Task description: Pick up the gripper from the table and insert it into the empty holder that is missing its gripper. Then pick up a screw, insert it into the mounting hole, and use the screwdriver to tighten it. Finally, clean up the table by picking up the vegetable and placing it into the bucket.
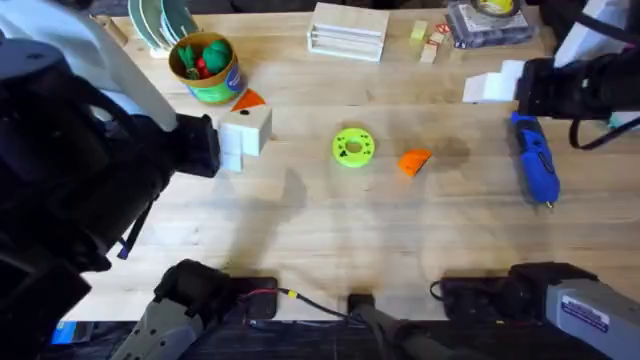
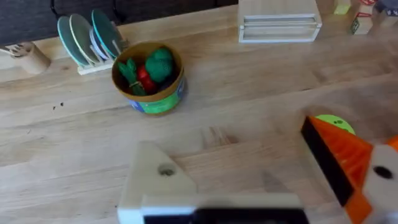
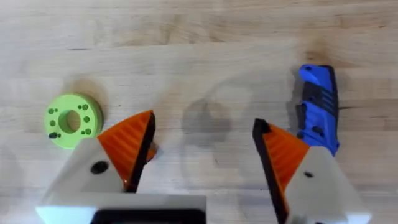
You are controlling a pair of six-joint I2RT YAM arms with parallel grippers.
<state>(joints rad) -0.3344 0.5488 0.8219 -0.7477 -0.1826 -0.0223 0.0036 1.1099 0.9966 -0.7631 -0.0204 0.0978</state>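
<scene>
The loose orange gripper (image 1: 414, 161), likely light, stiff and best pinched across its flat sides, is seen on the worktop (image 1: 300, 220) just beside the green disc (image 1: 352, 147), with the right gripper (image 3: 202, 149) held open above; the left jaws cannot be judged.

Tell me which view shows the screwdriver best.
Overhead: the whole blue screwdriver lies on the table at the right, its thin bit toward the near edge. The right wrist view shows its body beside the right gripper, partly hidden by a finger. The left wrist view looks toward the bucket.
</scene>
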